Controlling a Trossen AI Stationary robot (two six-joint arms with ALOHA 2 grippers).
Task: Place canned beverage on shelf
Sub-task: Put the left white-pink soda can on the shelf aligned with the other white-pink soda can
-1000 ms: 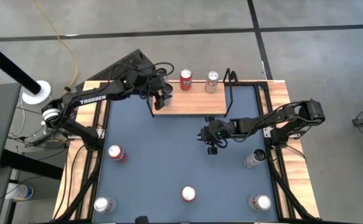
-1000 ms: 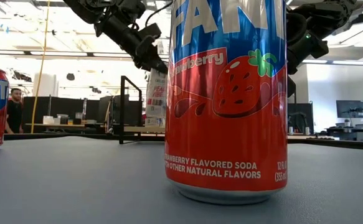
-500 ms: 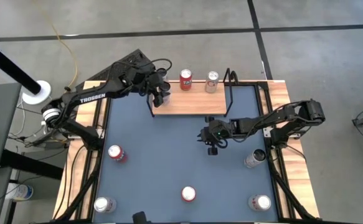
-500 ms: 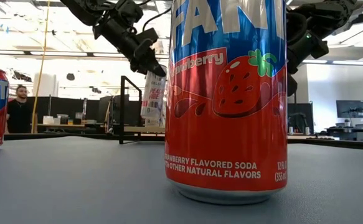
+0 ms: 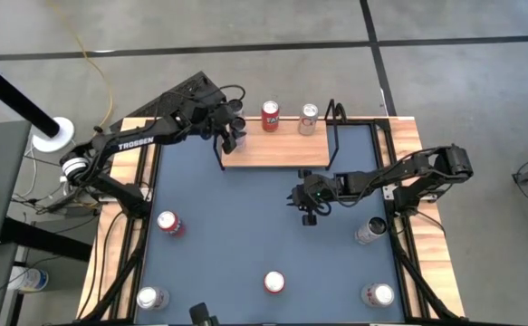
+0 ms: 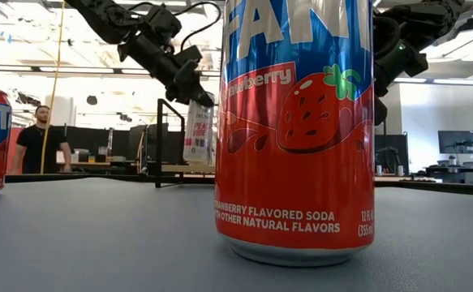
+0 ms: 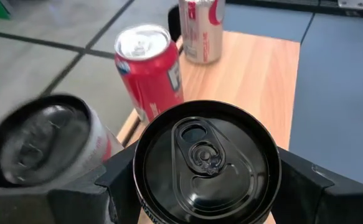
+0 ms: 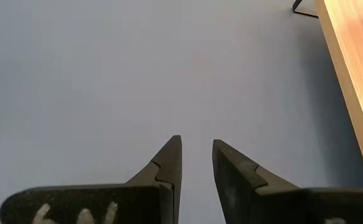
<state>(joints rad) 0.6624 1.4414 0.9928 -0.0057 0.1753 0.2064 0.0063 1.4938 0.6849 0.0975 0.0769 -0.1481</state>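
L gripper [image 7: 206,186]: clamped on black-top can [image 7: 206,163], can upright, hanging at shelf [image 5: 277,152] L end. Your free spot lies just below it on the board. On shelf: red can [image 5: 270,115], silver can [image 5: 308,118]. R gripper [image 8: 195,163]: nearly shut, empty, over the mat, farther off.
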